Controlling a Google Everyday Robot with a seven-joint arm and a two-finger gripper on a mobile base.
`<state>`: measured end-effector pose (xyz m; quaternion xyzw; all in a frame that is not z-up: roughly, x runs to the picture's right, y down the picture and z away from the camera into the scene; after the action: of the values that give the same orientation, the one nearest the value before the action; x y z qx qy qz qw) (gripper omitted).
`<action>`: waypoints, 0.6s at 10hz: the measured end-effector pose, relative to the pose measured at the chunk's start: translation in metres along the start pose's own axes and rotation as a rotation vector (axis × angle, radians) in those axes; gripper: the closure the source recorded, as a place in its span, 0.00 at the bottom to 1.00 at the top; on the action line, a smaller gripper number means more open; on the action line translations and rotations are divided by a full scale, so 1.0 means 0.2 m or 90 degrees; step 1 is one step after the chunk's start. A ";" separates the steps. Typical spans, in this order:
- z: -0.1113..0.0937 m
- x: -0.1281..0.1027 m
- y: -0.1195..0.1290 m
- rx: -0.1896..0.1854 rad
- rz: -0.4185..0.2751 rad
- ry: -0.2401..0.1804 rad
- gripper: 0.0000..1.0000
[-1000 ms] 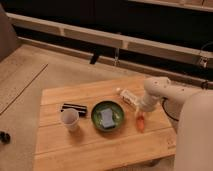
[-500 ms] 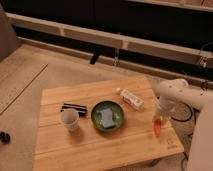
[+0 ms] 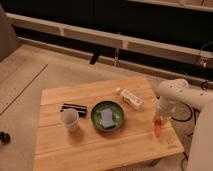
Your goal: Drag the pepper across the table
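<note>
The pepper is a small orange-red tapered vegetable lying near the right edge of the light-wood table. My gripper hangs from the white arm at the right and comes down right onto the pepper's upper end. The arm covers the far tip of the pepper.
A green bowl with a blue-grey item inside stands mid-table. A white and yellow packet lies behind it to the right, a white cup to the left, and a dark flat bar behind the cup. The table's right edge is close to the pepper.
The pepper and my gripper have moved together to the right, from beside the bowl to near the table's right edge. Bowl, cup and packet stayed put.
</note>
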<state>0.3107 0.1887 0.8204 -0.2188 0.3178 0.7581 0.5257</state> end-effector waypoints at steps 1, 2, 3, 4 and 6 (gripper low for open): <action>0.00 0.00 0.00 0.000 -0.001 0.000 0.40; 0.00 0.00 0.00 0.000 -0.001 0.000 0.32; 0.01 0.00 0.00 0.000 -0.001 0.001 0.24; 0.00 0.00 0.00 0.000 0.000 0.001 0.20; 0.00 0.00 0.00 0.000 0.000 0.001 0.20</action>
<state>0.3105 0.1895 0.8208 -0.2194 0.3181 0.7579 0.5255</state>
